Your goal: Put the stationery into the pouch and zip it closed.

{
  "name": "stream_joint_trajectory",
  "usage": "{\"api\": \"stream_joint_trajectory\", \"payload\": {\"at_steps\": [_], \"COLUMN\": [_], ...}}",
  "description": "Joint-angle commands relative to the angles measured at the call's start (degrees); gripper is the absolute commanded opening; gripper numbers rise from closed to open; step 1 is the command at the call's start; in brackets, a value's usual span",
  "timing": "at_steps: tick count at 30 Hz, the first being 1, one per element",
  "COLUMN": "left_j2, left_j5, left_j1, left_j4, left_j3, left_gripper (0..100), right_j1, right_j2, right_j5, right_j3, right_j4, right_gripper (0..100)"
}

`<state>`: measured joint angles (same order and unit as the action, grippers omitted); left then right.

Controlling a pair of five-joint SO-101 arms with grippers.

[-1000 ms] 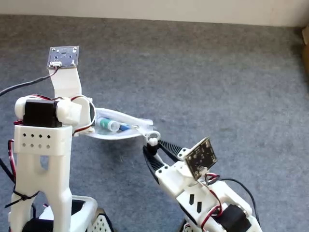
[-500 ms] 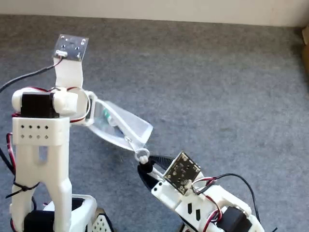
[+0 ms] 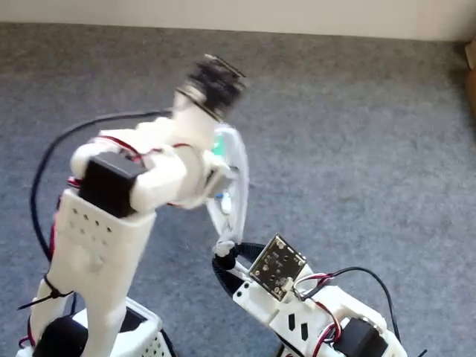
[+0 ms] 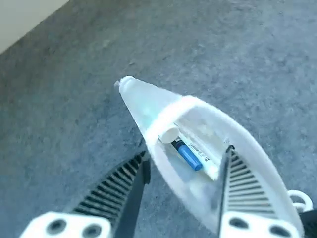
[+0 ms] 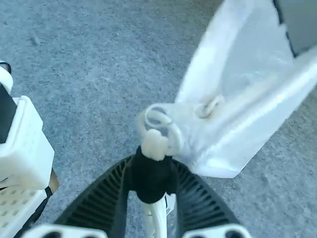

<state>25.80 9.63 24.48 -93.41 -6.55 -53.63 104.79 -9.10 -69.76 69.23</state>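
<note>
clear pouch held by the right robot hand

the see-through pouch [image 3: 234, 186] sits at the centre of the high view, raised off the grey carpet [image 3: 372, 111] and turned on edge. the left hand [image 4: 185, 153] is open at the pouch's wide body, its two ribbed fingers apart. inside the pouch, a blue pen [image 4: 189, 154] lies beside a white-capped tube [image 4: 168, 135]. at the lower centre of the high view, the right hand [image 5: 151, 171] is pressed together on the zip pull [image 5: 154, 144], a white bead on a ring at the pouch's lower corner.
</note>
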Motion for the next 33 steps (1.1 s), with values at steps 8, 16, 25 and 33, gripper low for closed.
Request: {"api": "stream_joint_trajectory", "payload": {"at_steps": [8,16,25,33], "left_j2": [0.4,1.45,9.8,13.85], "left_j5": [7.21,7.82,7.82,17.32], "left_j1": [11.38,12.44,7.34,2.33], "left_j4": [0.79,0.62,-3.87,-7.03], "left_j3": [-1.98,-4.62,-6.81,-1.19], "left_gripper": [24,23,23,23], "right_j1": [-0.57,-0.4,0.57,9.01], "right_j2": [0.4,0.4,0.48,0.48], "right_j5": [-0.7,-0.7,-0.7,-0.62], "right_j3": [2.68,2.59,2.95,10.33], "right_j4": [0.4,0.4,0.4,3.56], "right_gripper": [0.5,0.5,0.5,0.5]}}
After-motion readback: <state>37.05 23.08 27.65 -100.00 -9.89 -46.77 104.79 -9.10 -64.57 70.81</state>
